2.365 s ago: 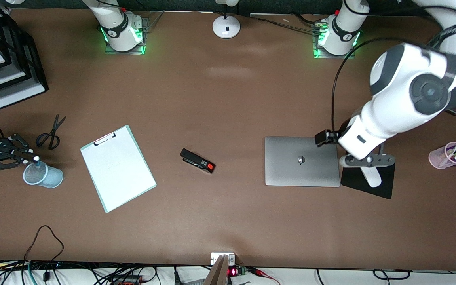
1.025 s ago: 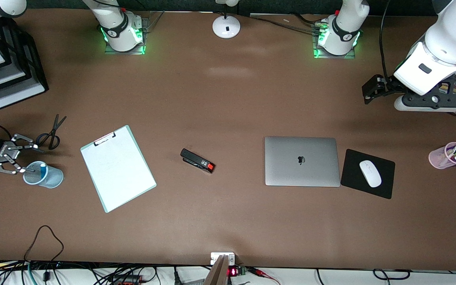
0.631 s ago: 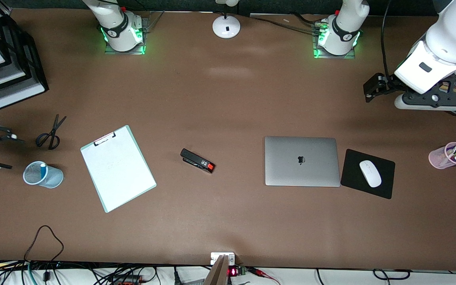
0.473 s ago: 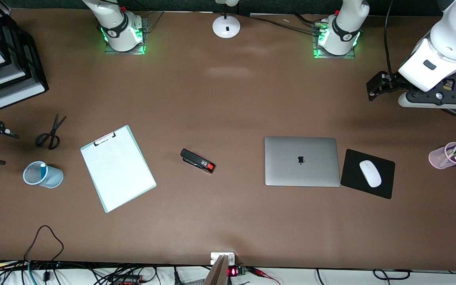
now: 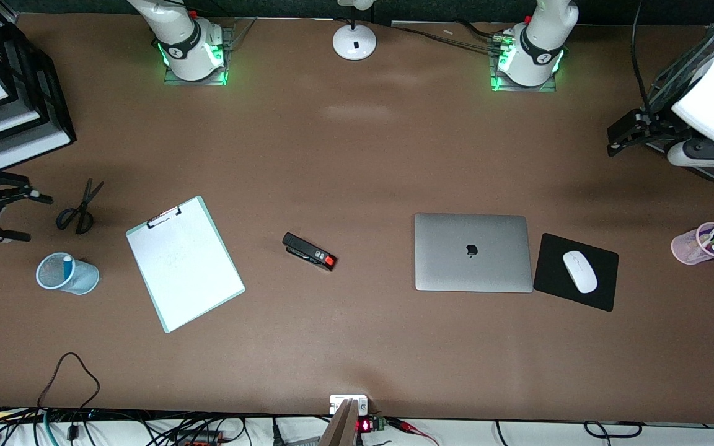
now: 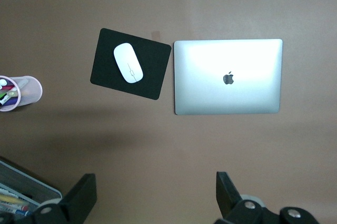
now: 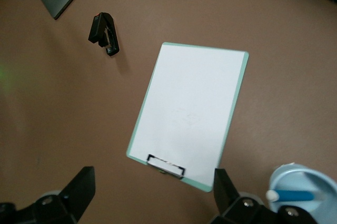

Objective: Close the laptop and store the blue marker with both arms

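The laptop [image 5: 473,252] lies flat with its lid down, apple logo up, toward the left arm's end of the table [image 5: 357,155], touching or just beside the black mouse pad [image 5: 576,271] that carries the white mouse [image 5: 579,271]. The blue marker [image 5: 67,265] stands white end up in the pale blue mesh cup [image 5: 67,273], near the table edge at the right arm's end.

Both jobs look finished, so the step in hand seems to be pulling clear. Doing it well means lifting each arm straight away, without brushing the cup or the laptop.

The right pincer [image 5: 2,209] hangs spread wide and empty over the table edge at the right arm's end, beside the scissors [image 5: 81,207]. The left pincer [image 6: 155,195] hangs wide and empty over the table's corner region at the left arm's end, by a mesh tray [image 6: 21,192].

Most of the marker's body is sunk in the cup. The right arm itself is cut off by the picture's edge. Whether the laptop lid is fully latched cannot be told.
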### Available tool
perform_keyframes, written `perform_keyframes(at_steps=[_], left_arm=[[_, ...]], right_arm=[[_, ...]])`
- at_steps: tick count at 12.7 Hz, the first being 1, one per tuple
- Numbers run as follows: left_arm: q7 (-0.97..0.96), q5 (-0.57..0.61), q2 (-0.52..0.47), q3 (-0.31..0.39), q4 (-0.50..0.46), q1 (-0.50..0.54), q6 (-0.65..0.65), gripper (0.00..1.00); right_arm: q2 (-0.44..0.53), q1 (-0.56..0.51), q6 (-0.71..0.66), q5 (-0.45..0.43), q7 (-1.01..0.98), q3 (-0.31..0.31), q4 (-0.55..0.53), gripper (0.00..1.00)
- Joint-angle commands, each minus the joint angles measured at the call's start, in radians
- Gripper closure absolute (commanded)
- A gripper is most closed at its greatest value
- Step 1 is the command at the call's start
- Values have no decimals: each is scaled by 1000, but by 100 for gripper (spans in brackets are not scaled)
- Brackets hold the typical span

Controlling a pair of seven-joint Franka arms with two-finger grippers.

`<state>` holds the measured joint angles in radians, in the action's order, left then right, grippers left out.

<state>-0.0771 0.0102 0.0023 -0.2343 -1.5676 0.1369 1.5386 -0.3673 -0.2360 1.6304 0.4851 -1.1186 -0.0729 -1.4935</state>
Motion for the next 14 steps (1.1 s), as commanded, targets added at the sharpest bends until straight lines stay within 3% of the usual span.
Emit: perform_keyframes(at_steps=[1, 7, 11, 14], left_arm=[[29, -18, -42, -8, -51, 12, 0, 0], [111, -19, -65, -11, -77, 10, 0, 0], [115, -19, -81, -10, -100, 12, -3, 0], [114, -19, -81, -10, -103, 10, 6, 0]], right_arm=[[67, 81, 3, -62, 260, -4, -68, 0], [137, 270, -21, -276, 949, -4, -80, 0], [224, 282, -114, -477, 1039, -8, -61, 0], [242, 267, -220, -531, 1019, -16, 47, 0]])
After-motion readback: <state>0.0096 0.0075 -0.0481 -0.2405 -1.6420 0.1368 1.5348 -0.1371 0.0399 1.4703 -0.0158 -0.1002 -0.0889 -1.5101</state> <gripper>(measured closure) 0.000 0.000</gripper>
